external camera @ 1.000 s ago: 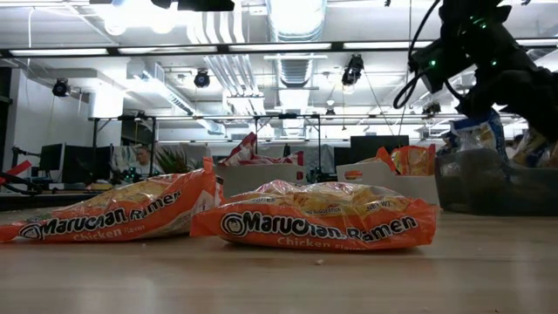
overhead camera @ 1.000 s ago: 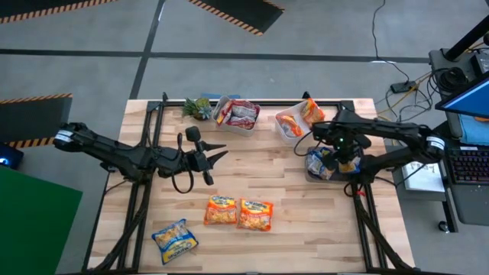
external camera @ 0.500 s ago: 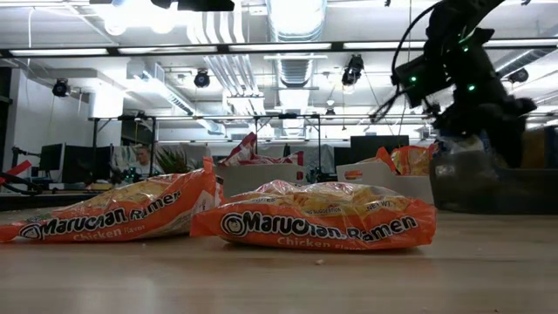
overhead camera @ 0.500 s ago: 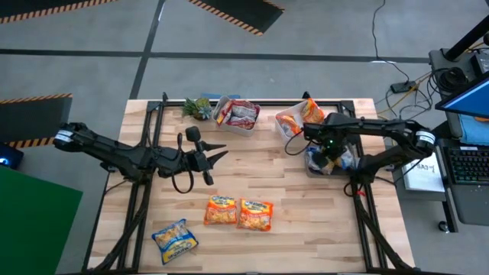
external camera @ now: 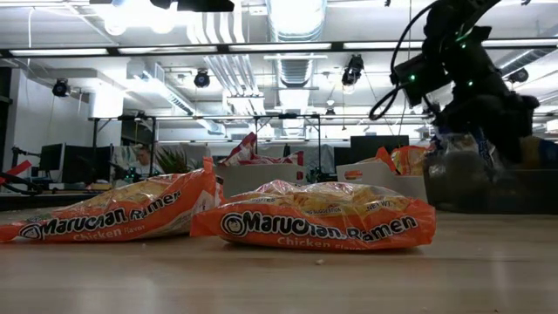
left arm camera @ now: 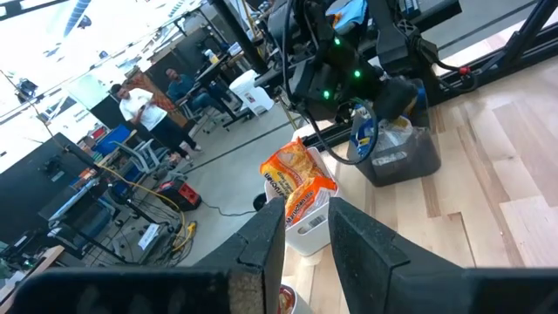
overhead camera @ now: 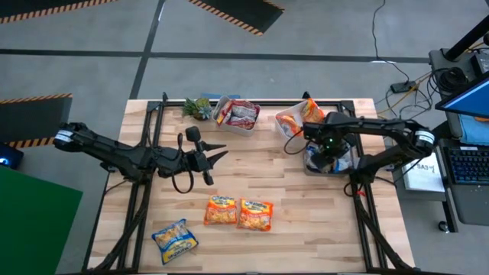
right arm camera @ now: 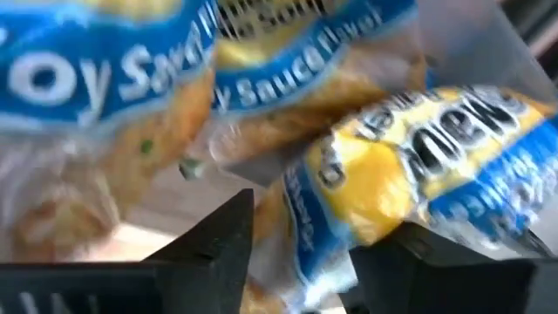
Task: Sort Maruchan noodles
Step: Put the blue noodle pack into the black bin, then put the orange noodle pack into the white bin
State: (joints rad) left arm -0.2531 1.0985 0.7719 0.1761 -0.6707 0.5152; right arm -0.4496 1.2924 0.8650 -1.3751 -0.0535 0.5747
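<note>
The Maruchan noodles, flat crinkly plastic ramen packets, were grouped by colour: blue-yellow packets [right arm camera: 410,166] were piled in the clear rectangular plastic tub [overhead camera: 312,162] at the table's right side, beneath the right gripper [overhead camera: 330,153]. Its fingers were parted around one packet, seemingly to release it there, though contact could not be judged. Two orange packets [overhead camera: 238,213] and one blue-yellow packet [overhead camera: 174,239] lay unsorted on the wooden table [overhead camera: 306,229]. The left gripper [overhead camera: 216,158] waited mid-table, narrowly open and empty.

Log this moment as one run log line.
right end effector: over tub, releasing blue packet | left end effector: idle mid-table | loose packets: three
</note>
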